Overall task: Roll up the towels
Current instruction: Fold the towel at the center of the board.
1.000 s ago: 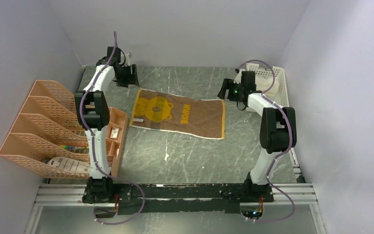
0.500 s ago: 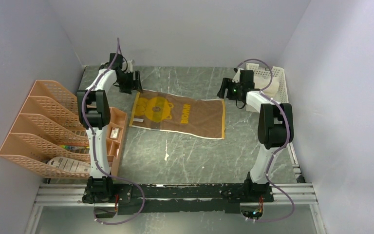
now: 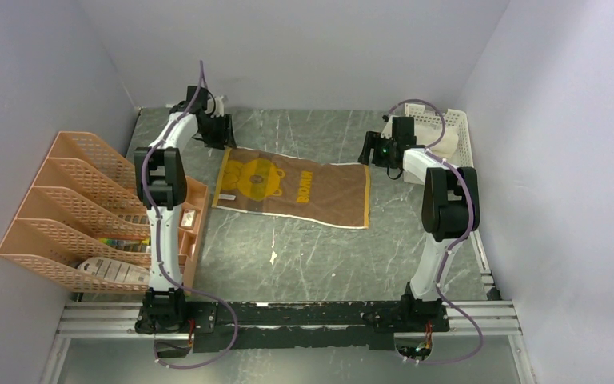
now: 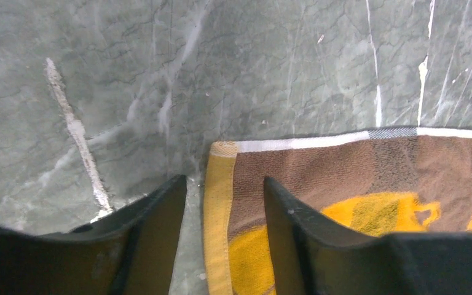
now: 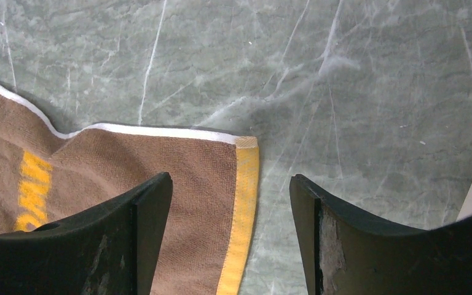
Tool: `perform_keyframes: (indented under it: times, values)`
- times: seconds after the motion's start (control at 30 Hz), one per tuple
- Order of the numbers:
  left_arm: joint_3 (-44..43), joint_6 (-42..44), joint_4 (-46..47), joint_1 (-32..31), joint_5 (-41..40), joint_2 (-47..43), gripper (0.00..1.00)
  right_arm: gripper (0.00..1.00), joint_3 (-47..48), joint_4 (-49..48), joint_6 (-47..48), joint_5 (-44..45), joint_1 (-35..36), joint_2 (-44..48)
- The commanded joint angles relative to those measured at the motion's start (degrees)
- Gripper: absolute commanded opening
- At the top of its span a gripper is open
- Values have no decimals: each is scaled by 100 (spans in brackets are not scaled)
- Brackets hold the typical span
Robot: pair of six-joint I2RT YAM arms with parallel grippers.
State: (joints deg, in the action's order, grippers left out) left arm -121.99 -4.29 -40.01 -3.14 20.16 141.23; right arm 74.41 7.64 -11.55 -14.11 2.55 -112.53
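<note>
Top view first: the brown towel (image 3: 292, 188) is lying flat and spread out mid-bench, long axis running left to right, slightly skewed. The left tool (image 3: 222, 132) is over its far-left corner and the right tool (image 3: 370, 150) is over its far-right corner, so each arm has its own end and neither has to reach across. The orange rack (image 3: 72, 208) sits right beside the towel's left end and the white basket (image 3: 450, 132) is at the far right, just behind the right arm. There's something pale in the basket, can't tell what it is. Neither looks to be in the way.

Left wrist view: the jaws are moderately apart and holding nothing. The yellow hem runs up between the two fingers, and the towel's corner (image 4: 222, 147) is just ahead of the tips. Bare bench (image 4: 98, 74) on the left.

Right wrist view: jaws wide and empty. The other corner (image 5: 246, 142) is just ahead of the gap, with the hem between the fingers.

My guess is it all comes down to both tools dropping straight onto those far corners together. One thin layer flat on stone looks tricky to pinch.
</note>
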Motion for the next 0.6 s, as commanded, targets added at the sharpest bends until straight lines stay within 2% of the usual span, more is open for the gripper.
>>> perform_keyframes:
  times: [0.0, 0.03, 0.07, 0.23, 0.3, 0.37, 0.57]
  values:
    - [13, 96, 88, -258, -129, 188, 53, 70, 61, 18, 66, 54, 8, -33]
    - [50, 103, 97, -299, -254, 193, 43, 70, 56, 16, 65, 49, 9, -28]
    - [79, 83, 100, -335, -372, 209, 39, 70, 52, 18, 73, 49, 1, -24]
    - [313, -231, 275, -389, -909, 173, 36, 70, 40, 74, 147, 61, 9, 32]
    - [420, -340, 376, -398, -1039, 111, 31, 70, 30, 100, 185, 89, 7, 78]
    - [444, -429, 389, -405, -1208, 114, 9, 70, 22, 121, 213, 136, 9, 119]
    - [606, -417, 464, -416, -1507, -69, 7, 70, 98, 115, 192, 178, 9, -12]
